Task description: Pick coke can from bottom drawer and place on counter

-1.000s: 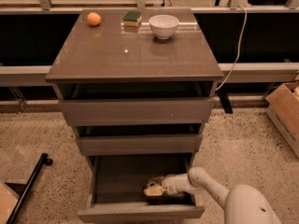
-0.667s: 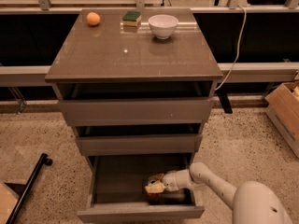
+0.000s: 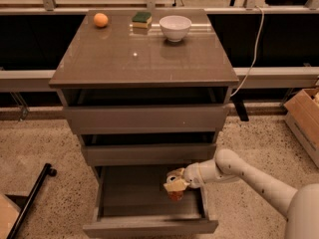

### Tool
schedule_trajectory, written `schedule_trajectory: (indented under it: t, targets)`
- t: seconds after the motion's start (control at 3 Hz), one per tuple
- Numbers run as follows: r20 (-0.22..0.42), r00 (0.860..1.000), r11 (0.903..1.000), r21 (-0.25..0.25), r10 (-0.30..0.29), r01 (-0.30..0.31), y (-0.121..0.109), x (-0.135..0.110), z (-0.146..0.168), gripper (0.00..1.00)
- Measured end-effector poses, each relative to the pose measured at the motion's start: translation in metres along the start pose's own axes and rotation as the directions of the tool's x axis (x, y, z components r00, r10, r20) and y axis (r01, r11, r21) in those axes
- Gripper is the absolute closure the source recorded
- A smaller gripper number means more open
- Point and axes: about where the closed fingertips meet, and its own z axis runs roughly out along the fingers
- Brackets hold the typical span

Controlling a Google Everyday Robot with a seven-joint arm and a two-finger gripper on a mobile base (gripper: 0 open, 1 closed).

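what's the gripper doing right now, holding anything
gripper: down in the bottom drawer, right on the coke can; closed on it

No text, brand, number or sign could be read anywhere. The coke can (image 3: 175,196) showed only a patch of red below the gripper (image 3: 174,185), with no lettering to make out. The gripper was clasped on the can over the bottom drawer (image 3: 129,195), near that drawer's right edge. The cardboard box (image 3: 304,114) at the right edge of the view bore no legible print, and the sponge (image 3: 142,18) and the white bowl (image 3: 175,27) by the back edge of the counter (image 3: 134,59) were plain. The drawer fronts carried no labels.
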Motion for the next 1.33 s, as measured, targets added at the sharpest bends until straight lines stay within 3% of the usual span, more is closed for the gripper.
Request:
schedule_trajectory:
  t: [0.33,0.67,1.0,1.33]
  targets:
    - [-0.045,0.999,0.9986,0.046,0.026,-0.024,0.036,-0.030,-0.051,1.00]
    - [-0.168,0.983,0.9937,0.098,0.070,-0.054,0.086,-0.055,-0.072,1.00]
    - [-0.312,0.946,0.9843,0.174,0.083,-0.029,0.116,-0.087,-0.083,1.00]
    - [-0.419,0.908,0.9537,0.277,0.010,0.118,0.135,-0.151,-0.112,1.00]
